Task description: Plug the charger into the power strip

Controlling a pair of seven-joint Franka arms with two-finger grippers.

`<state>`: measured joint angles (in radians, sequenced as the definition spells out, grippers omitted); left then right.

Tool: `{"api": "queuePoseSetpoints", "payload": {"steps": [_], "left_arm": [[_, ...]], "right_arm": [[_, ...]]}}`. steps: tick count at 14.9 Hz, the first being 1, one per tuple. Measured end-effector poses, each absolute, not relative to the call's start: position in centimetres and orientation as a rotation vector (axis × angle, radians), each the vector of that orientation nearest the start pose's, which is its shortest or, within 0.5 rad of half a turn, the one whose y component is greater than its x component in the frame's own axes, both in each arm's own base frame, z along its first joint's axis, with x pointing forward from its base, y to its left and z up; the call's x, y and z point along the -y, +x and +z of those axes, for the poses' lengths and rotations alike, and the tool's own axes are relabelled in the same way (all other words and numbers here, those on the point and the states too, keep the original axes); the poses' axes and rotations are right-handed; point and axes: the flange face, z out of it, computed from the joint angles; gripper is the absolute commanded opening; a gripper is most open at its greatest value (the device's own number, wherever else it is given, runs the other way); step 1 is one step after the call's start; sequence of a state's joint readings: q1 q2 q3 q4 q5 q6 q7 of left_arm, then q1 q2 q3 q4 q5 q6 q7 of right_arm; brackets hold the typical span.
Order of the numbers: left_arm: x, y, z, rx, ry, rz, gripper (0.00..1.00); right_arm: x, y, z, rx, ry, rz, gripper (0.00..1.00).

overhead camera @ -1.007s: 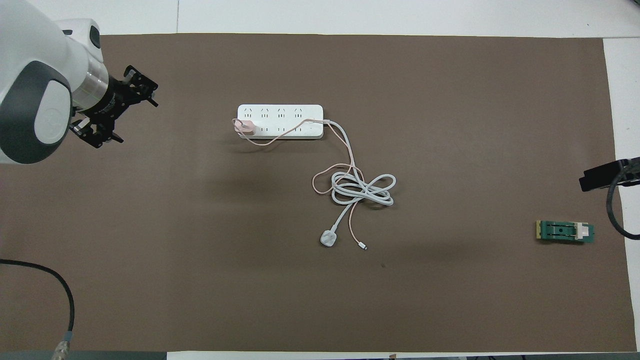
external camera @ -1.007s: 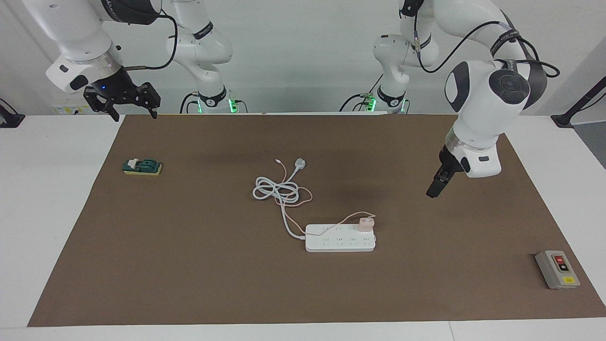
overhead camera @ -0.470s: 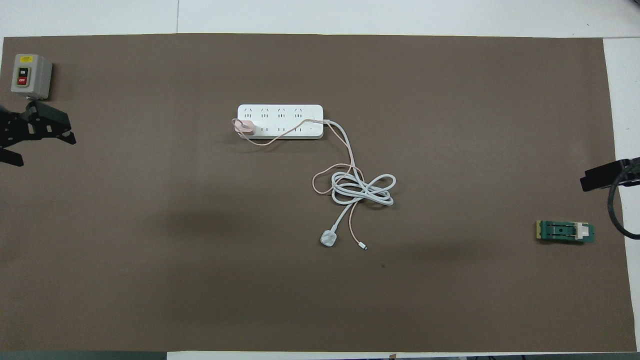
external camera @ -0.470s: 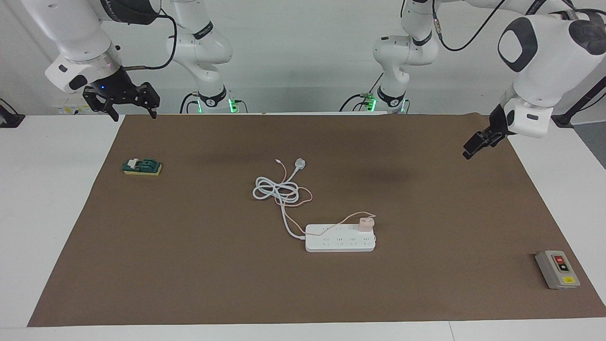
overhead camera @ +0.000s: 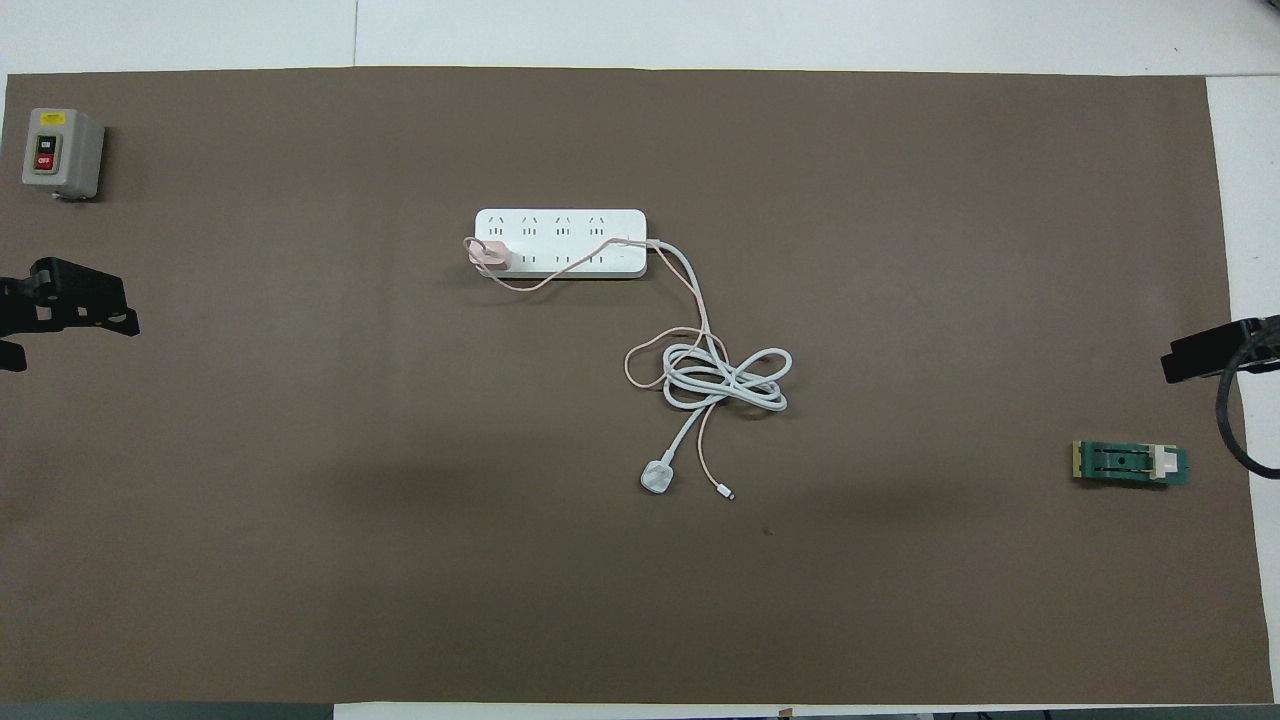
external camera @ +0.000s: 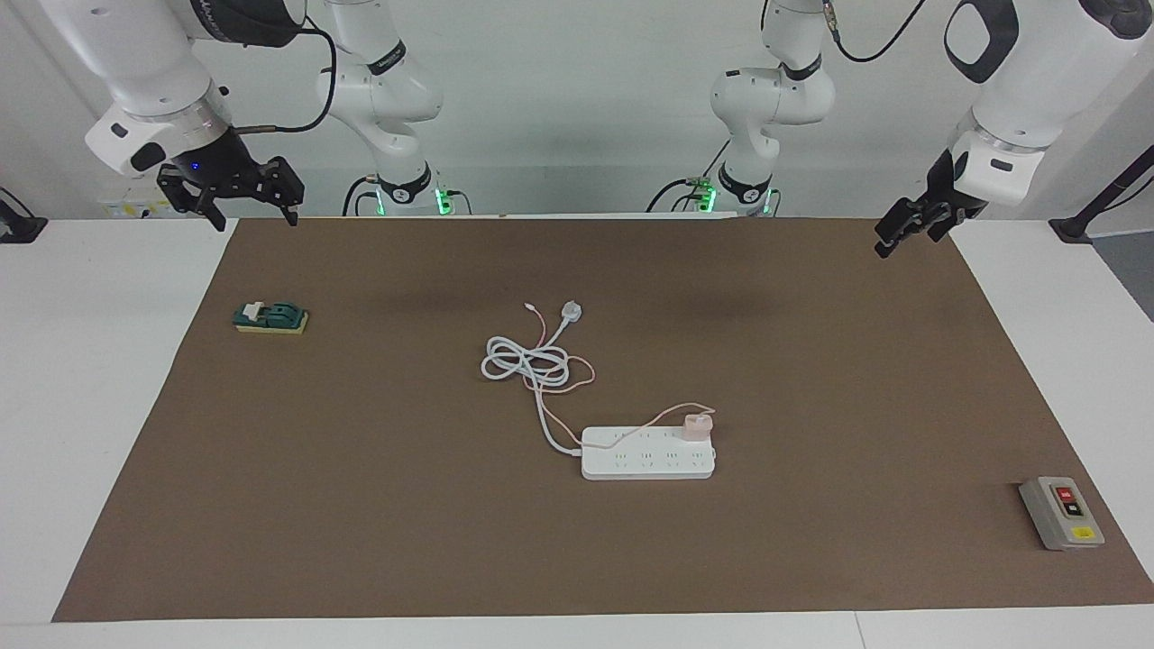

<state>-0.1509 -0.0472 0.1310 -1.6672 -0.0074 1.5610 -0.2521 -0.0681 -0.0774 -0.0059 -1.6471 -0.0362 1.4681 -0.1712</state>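
Charger: the pale pink charger (external camera: pixel 697 425) sits upright on the power strip (external camera: pixel 647 453), in the end socket toward the left arm's end of the table, on the row nearer the robots; judged from this, it is already plugged in.
Cable: its thin pink cable (overhead camera: pixel 655 345) arcs across the strip toward four o'clock in the overhead view, then tangles with the coiled white cord (overhead camera: pixel 727 378).
Left gripper: the left gripper (external camera: pixel 909 228) hangs over the middle of the mat's edge on its own side, at two o'clock from the strip in the facing view, fingers spread and empty.
Right gripper: the right gripper (external camera: pixel 236 194) waits over the middle of the mat's edge on its own side, at ten o'clock from the strip, fingers spread and empty.
Risk: the seating may be shallow; the prongs cannot be seen, so a half-inserted charger could tip out.
Cause: the pink cable lies looped with the white cord and its round plug (overhead camera: pixel 656 477); any tug on that tangle would pull sideways on the cube.
Bystanders: the grey switch box (external camera: pixel 1061 512) and the green block (external camera: pixel 270 317) lie well apart from it all.
Change: a second ago the left gripper hung low over the mat near the strip; it has since lifted and withdrawn to its edge of the mat. Charger, strip and right gripper have not moved.
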Motion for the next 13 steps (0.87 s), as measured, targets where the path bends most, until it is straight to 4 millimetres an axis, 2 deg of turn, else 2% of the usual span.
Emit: {"api": "queuePoseSetpoints", "payload": {"steps": [3, 8, 13], "left_arm": [[1.3, 53.5, 59.9, 0.346, -3.122, 0.129, 1.00], [2.4, 53.2, 59.6, 0.089, -3.141, 0.164, 1.00], [2.3, 53.2, 59.6, 0.043, -3.144, 0.161, 1.00]], "right_arm": [[4.3, 51.7, 62.2, 0.151, -3.157, 0.166, 1.00], [3.9, 51.7, 62.2, 0.161, -3.157, 0.166, 1.00], [3.9, 51.7, 62.2, 0.162, -3.157, 0.166, 1.00]]}}
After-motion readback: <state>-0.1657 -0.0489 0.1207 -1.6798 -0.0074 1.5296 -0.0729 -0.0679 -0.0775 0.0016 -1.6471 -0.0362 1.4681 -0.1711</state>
